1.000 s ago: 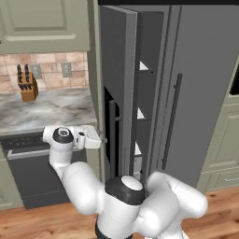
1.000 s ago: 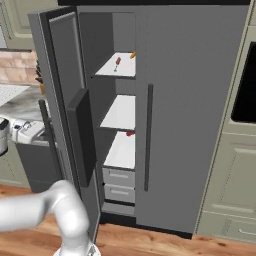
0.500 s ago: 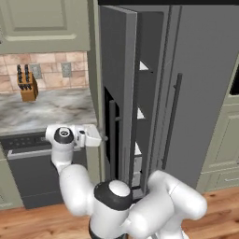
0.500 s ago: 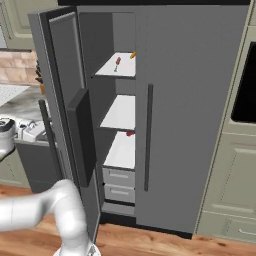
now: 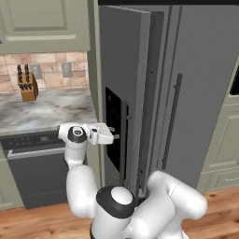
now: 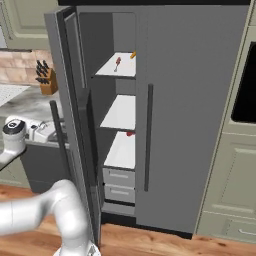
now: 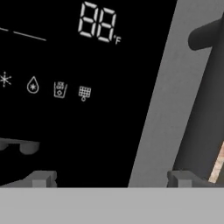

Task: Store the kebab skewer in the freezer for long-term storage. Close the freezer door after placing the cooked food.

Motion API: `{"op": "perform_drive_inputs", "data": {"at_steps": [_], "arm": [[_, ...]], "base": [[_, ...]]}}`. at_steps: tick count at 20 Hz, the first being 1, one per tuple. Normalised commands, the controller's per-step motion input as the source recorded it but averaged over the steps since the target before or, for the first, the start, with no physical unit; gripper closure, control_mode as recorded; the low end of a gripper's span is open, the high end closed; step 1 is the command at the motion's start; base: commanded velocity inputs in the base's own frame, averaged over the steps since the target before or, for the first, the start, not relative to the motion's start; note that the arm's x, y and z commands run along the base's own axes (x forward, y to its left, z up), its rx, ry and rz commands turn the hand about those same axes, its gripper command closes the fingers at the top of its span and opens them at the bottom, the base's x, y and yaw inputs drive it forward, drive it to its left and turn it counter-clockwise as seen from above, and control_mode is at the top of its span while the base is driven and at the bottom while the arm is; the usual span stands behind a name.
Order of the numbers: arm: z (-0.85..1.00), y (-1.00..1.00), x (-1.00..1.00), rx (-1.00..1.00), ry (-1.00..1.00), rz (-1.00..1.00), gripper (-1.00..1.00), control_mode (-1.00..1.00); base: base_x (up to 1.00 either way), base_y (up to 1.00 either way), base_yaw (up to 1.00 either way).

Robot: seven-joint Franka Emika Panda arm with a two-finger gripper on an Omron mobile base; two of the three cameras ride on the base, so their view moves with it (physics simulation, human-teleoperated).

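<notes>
The freezer [image 6: 117, 125] stands open, its white shelves showing, and the freezer door [image 5: 123, 93] is swung wide toward the worktop [image 5: 44, 109]. The gripper [image 5: 113, 136] sits against the door's outer face at the black dispenser panel [image 7: 65, 87], jaws spread and empty. The kebab skewer [image 6: 118, 62] lies on the top shelf. A push so near the handle [image 7: 205, 87] could slip off or snag, leaving the door ajar.

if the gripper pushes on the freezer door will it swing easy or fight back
The freezer door probably swings easily as one rigid slab, since it stands open on a side hinge. Pushing near its black dispenser panel, towards the handle, should give decent leverage. The smooth panel may let the gripper slip.
</notes>
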Motion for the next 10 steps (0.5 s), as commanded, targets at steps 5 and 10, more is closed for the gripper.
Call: {"op": "perform_drive_inputs", "data": {"at_steps": [5, 10], "arm": [[0.0, -0.99, 0.0, 0.01, -0.01, 0.33, -1.0, -1.0], [0.0, -1.0, -0.02, 0.08, -0.06, 0.4, -1.0, -1.0]], "base": [[0.0, 0.0, 0.0], [0.0, 0.0, 0.0]]}}
